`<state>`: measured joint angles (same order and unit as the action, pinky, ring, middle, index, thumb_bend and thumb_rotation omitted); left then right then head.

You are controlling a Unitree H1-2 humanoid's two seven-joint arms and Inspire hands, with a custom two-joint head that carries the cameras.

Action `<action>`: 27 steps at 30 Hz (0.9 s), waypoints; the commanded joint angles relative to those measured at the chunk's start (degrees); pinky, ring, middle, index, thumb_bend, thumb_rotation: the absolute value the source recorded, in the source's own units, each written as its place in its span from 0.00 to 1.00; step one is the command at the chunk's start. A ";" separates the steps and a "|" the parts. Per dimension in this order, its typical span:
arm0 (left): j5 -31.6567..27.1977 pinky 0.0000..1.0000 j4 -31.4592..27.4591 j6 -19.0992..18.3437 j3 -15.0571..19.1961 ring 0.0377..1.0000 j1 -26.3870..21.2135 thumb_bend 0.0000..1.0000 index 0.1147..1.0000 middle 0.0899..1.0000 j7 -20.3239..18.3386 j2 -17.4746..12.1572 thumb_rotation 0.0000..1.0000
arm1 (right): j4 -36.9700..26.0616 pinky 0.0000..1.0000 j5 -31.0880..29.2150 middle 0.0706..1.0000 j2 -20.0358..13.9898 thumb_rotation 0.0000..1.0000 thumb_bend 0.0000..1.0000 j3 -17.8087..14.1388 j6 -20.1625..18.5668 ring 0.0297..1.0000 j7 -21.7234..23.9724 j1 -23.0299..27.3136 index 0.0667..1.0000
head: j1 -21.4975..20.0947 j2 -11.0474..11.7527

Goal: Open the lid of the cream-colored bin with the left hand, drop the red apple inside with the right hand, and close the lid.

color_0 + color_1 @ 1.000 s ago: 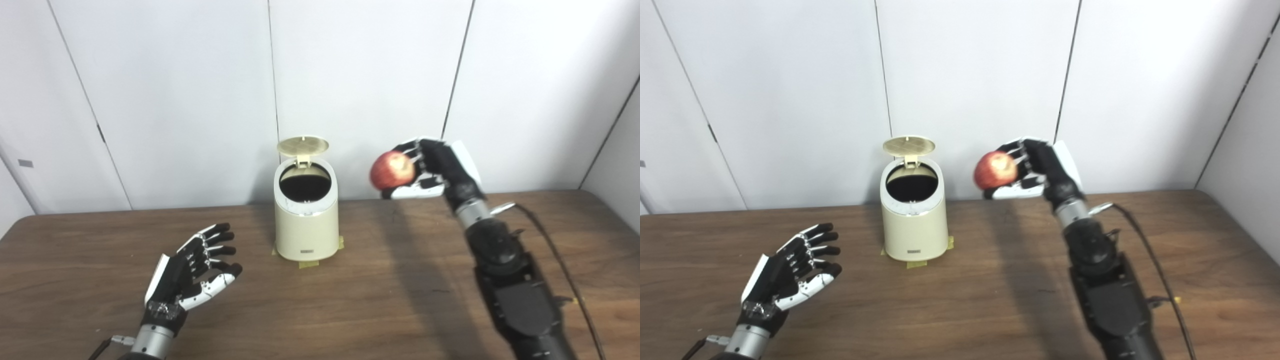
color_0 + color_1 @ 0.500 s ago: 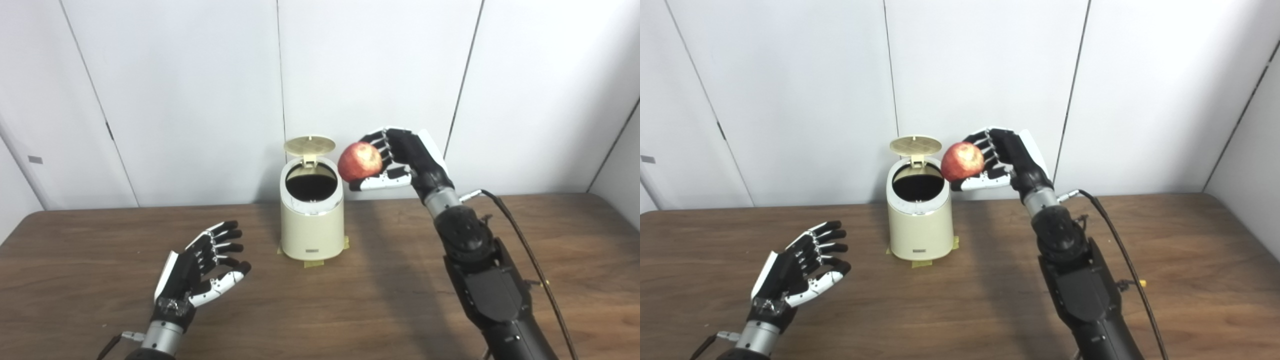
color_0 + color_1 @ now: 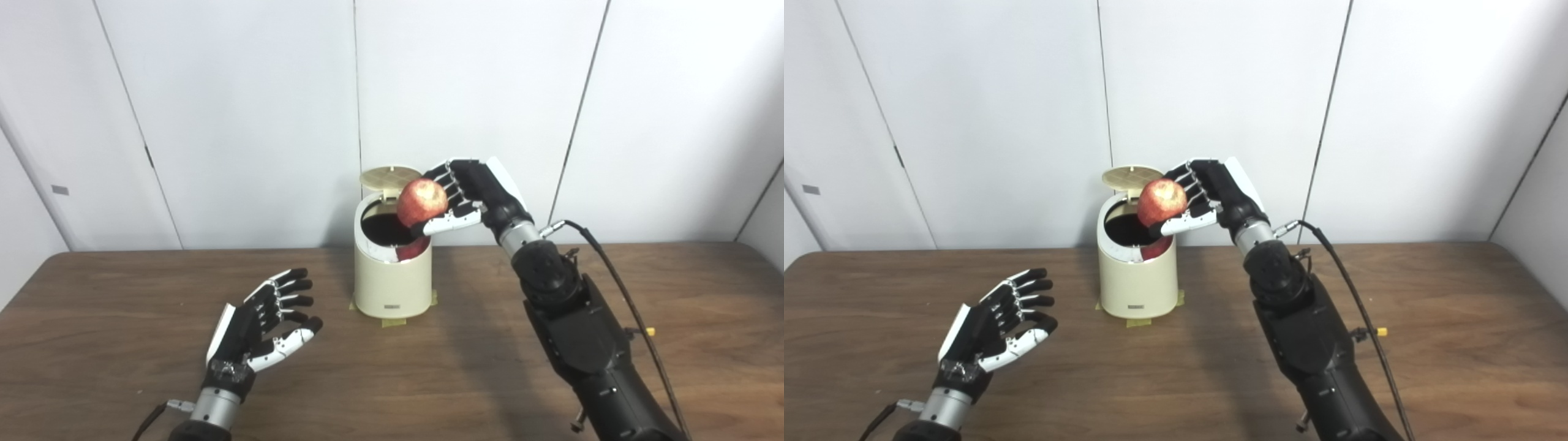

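Drop step was in hand: lid (image 3: 390, 177) stood open, right robot hand (image 3: 471, 196) gripped the red apple (image 3: 421, 203) over the right rim of the cream bin (image 3: 392, 278) at the far bench (image 3: 122, 343). Next: shift slightly left, then release. Left robot hand (image 3: 260, 331) lay empty, fingers spread, near left.

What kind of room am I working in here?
Probably a lab or test booth: plain white wall panels, a bare wooden table, and a cream bin taped down to it.
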<state>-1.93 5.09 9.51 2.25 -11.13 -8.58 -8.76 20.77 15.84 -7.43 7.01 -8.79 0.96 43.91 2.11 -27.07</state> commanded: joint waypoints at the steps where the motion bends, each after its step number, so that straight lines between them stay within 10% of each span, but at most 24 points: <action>1: 0.57 0.62 -2.26 0.61 -0.07 0.70 -2.46 0.65 0.79 0.76 1.01 0.05 0.14 | 0.15 0.37 0.62 0.41 0.25 0.00 0.52 0.20 1.05 0.44 -0.88 4.45 0.47 | 0.12 -0.02; 21: 0.14 0.62 -2.85 -0.56 -0.19 0.70 -2.29 0.65 0.78 0.76 0.68 0.93 0.14 | 4.17 0.38 -2.18 0.41 1.77 0.00 0.52 0.89 7.14 0.44 0.32 5.31 0.51 | 1.10 -0.51; 27: 0.29 0.62 -2.86 -0.56 -0.26 0.70 -2.36 0.65 0.78 0.76 0.62 0.83 0.13 | 3.84 0.45 -1.81 0.59 1.50 0.11 0.92 1.26 8.00 0.56 0.37 5.04 0.65 | 1.12 -0.56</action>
<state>-1.46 4.08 7.98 2.11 -11.13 -8.53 -7.94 26.57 14.43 -6.11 8.10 -3.95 0.87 45.67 3.16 -27.60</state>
